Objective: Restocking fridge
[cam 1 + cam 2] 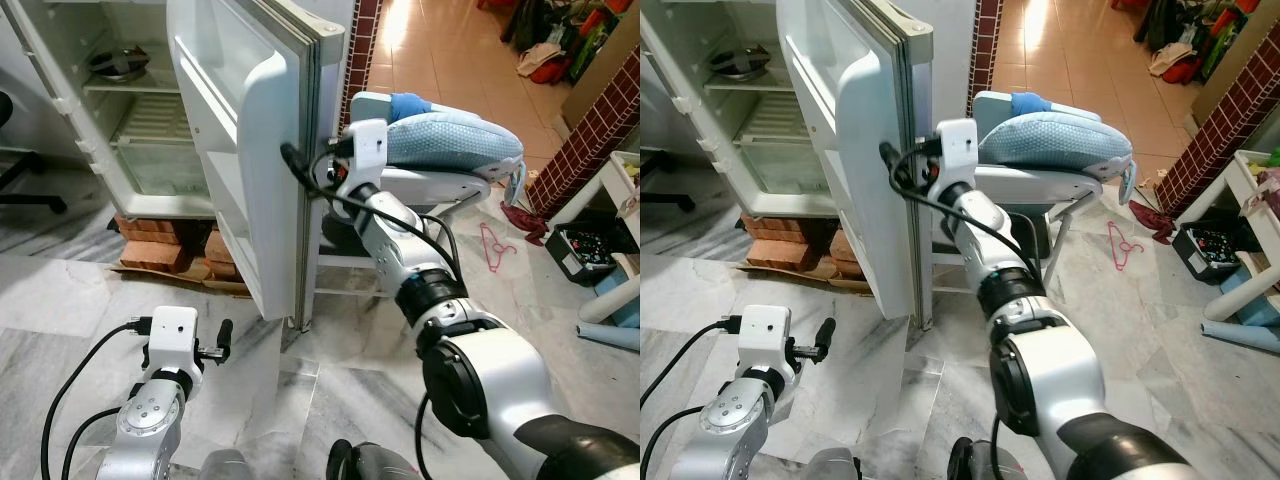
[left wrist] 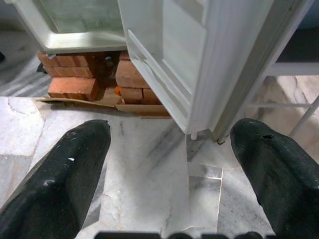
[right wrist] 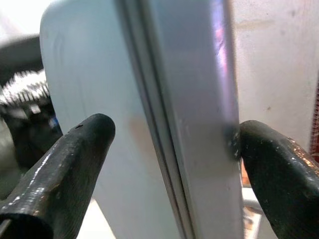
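The white fridge [image 1: 150,130] stands with its door [image 1: 260,150] swung wide; its shelves are bare apart from a metal bowl [image 1: 118,62] on the top one. My right gripper [image 3: 174,144] is open and straddles the door's outer edge [image 3: 199,124]. One fingertip [image 3: 249,149] touches the edge, the other sits on the door's face. My left gripper [image 2: 167,144] hangs open low over the marble floor, short of the door's bottom corner [image 2: 192,132], holding nothing.
Red bricks [image 1: 160,240] and cardboard prop the fridge up. A chair with a blue cushion [image 1: 450,140] stands just behind the door. A red hanger [image 1: 493,245] lies on the floor, and a white rack [image 1: 615,200] is at far right.
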Robot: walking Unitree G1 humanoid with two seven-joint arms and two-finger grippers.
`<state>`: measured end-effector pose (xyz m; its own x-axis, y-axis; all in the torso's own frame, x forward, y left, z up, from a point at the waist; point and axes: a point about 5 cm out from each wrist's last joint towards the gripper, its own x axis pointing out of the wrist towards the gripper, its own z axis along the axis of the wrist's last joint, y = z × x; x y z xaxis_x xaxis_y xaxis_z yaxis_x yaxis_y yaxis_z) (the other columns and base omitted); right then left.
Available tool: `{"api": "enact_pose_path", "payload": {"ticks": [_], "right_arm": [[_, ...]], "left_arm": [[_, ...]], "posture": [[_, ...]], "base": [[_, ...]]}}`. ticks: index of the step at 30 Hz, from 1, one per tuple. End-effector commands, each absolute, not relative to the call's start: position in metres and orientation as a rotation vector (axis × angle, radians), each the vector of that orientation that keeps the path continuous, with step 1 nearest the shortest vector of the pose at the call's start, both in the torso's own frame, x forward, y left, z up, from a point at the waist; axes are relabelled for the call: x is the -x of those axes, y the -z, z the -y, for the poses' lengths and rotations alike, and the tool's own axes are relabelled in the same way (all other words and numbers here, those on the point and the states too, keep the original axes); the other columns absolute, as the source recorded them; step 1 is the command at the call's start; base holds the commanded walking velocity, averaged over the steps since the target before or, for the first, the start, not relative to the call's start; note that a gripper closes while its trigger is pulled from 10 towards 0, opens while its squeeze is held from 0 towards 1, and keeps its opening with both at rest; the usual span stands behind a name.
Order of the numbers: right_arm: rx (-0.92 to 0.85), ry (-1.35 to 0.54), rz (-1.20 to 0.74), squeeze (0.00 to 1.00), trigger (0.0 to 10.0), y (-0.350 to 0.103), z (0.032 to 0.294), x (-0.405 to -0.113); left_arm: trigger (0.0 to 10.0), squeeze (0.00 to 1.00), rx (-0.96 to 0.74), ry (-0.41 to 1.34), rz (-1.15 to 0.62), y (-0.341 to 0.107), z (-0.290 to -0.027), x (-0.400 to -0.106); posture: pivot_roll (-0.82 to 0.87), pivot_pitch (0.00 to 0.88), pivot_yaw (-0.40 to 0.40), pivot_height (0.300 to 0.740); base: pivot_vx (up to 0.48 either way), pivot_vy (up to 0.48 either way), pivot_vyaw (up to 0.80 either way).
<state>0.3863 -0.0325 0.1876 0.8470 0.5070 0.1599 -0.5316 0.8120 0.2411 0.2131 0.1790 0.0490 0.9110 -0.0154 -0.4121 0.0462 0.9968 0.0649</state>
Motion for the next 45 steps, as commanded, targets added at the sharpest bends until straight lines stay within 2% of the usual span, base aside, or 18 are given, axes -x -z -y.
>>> {"api": "enact_pose_path", "payload": {"ticks": [1, 4, 5, 6, 7, 9, 11, 13, 15, 16, 18, 22, 25, 26, 28, 37, 45], "right_arm": [[-0.343, -0.592, 0.117, 0.00, 10.0, -0.200, 0.023, -0.386], [-0.441, -0.673, 0.114, 0.00, 10.0, -0.205, 0.011, -0.382], [-0.529, -0.768, 0.107, 0.00, 10.0, -0.210, 0.002, -0.377], [-0.529, -0.768, 0.107, 0.00, 10.0, -0.210, 0.002, -0.377], [-0.640, -0.982, 0.107, 0.00, 10.0, -0.219, -0.010, -0.363], [-0.667, -1.338, 0.130, 0.00, 10.0, -0.227, -0.021, -0.325], [-0.610, -1.360, 0.114, 0.00, 10.0, -0.219, -0.022, -0.320], [-0.482, -1.235, 0.070, 0.00, 10.0, -0.195, -0.013, -0.331], [-0.443, -1.185, 0.046, 0.00, 10.0, -0.185, -0.006, -0.336], [-0.374, -1.071, 0.010, 0.00, 10.0, -0.165, 0.014, -0.343], [-0.302, -0.991, -0.012, 0.00, 10.0, -0.152, 0.030, -0.346], [-0.240, -0.915, -0.034, 0.00, 10.0, -0.140, 0.044, -0.346], [-0.131, -0.724, -0.059, 0.00, 10.0, -0.118, 0.075, -0.341], [-0.140, -0.627, -0.061, 0.00, 10.0, -0.110, 0.088, -0.336], [-0.139, -0.562, -0.060, 0.00, 10.0, -0.106, 0.097, -0.330], [-0.057, -0.384, -0.058, 0.00, 10.0, -0.084, 0.118, -0.310], [-0.037, -0.343, -0.058, 0.00, 10.0, -0.084, 0.117, -0.308]], "left_arm": [[10.0, 0.00, -0.081, 0.039, -0.426, -0.048, -0.178, -0.213], [10.0, 0.00, -0.082, 0.041, -0.426, -0.048, -0.177, -0.214], [10.0, 0.00, -0.082, 0.041, -0.425, -0.048, -0.177, -0.214], [10.0, 0.00, -0.082, 0.041, -0.425, -0.048, -0.177, -0.214], [10.0, 0.00, -0.082, 0.041, -0.425, -0.048, -0.177, -0.214], [10.0, 0.00, -0.079, 0.039, -0.425, -0.047, -0.176, -0.214], [10.0, 0.00, -0.077, 0.038, -0.424, -0.047, -0.175, -0.215], [10.0, 0.00, -0.073, 0.035, -0.422, -0.047, -0.175, -0.215], [10.0, 0.00, -0.072, 0.034, -0.421, -0.047, -0.175, -0.216], [10.0, 0.00, -0.068, 0.031, -0.416, -0.047, -0.175, -0.216], [10.0, 0.00, -0.064, 0.028, -0.413, -0.047, -0.176, -0.216], [10.0, 0.00, -0.060, 0.026, -0.411, -0.047, -0.176, -0.216], [10.0, 0.00, -0.073, 0.027, -0.405, -0.047, -0.176, -0.219], [10.0, 0.00, -0.077, 0.029, -0.392, -0.049, -0.176, -0.221], [10.0, 0.00, -0.080, 0.032, -0.378, -0.050, -0.175, -0.222], [10.0, 0.00, -0.127, 0.069, -0.322, -0.057, -0.173, -0.226], [10.0, 0.00, -0.118, 0.079, -0.263, -0.064, -0.171, -0.230]], "posture": [[0.22, 0.061, -0.066, 0.740], [0.23, 0.058, -0.070, 0.740], [0.23, 0.058, -0.070, 0.740], [0.23, 0.058, -0.070, 0.740], [0.23, 0.055, -0.074, 0.740], [0.22, 0.053, -0.081, 0.740], [0.22, 0.052, -0.083, 0.740], [0.22, 0.051, -0.087, 0.740], [0.22, 0.051, -0.087, 0.740], [0.21, 0.051, -0.086, 0.740], [0.21, 0.051, -0.086, 0.740], [0.20, 0.048, -0.082, 0.740], [0.19, 0.042, -0.080, 0.740], [0.19, 0.040, -0.077, 0.740], [0.18, 0.036, -0.075, 0.740], [0.17, 0.031, -0.060, 0.740], [0.16, 0.031, -0.056, 0.740]], "base": [[0.000, 0.000, 0.00], [0.000, 0.000, 0.00], [0.000, 0.000, 0.00], [0.000, 0.000, 0.00], [0.000, 0.000, 0.00], [0.000, 0.000, 0.00], [0.000, 0.000, 0.00], [0.000, 0.000, 0.00], [0.000, 0.000, 0.00], [0.000, 0.000, 0.00], [0.000, 0.000, 0.00], [0.000, 0.000, 0.00], [0.000, 0.140, 0.00], [0.000, 0.469, 0.00], [0.000, 0.467, 0.00], [0.000, 0.447, 0.00], [0.000, 0.428, -0.66]]}}
